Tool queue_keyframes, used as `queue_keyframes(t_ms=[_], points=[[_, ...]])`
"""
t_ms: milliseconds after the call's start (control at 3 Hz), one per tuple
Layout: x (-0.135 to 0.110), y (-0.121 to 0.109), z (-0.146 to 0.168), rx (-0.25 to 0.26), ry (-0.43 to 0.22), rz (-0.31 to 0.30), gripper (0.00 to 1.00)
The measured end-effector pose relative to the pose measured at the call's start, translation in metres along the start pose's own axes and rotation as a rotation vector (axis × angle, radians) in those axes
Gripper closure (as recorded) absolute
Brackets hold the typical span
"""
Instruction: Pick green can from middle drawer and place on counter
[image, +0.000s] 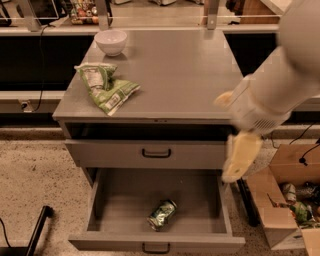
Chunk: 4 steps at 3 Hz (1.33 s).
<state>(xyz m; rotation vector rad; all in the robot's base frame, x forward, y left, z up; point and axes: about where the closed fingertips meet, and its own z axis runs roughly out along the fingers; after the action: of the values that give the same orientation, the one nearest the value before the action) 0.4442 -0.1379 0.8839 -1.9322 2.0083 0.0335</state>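
- Arm (280, 85), thick and white, slants down-left from upper right; yellowish gripper (242, 156) hangs over the wide grey metal middle drawer (95, 200)'s right wall; it is open and holds nothing.
- Small green aluminium can (162, 214) lies on its side near the drawer's front wall, bare floor around it.
- Flat grey counter (185, 75): bare centre and right.

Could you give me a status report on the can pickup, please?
Gripper beside right wall of middle drawer, apart from green can. Can on its side on drawer floor. Path unobstructed.

Matt metal counter (190, 75); shiny can (162, 214); plastic hand (239, 160) right.
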Motion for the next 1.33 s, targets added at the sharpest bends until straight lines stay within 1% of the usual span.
queue_keyframes(t_ms=[333,667,1000,1333], points=[[-0.025,0.041,0.087,-0.129,-0.133,-0.122,0.0],[-0.028,0.05,0.099,-0.152,-0.15,-0.181,0.0],[-0.046,0.052,0.12,-0.151,-0.059,-0.292,0.0],[-0.047,0.058,0.169,-0.092,0.105,-0.614,0.0]])
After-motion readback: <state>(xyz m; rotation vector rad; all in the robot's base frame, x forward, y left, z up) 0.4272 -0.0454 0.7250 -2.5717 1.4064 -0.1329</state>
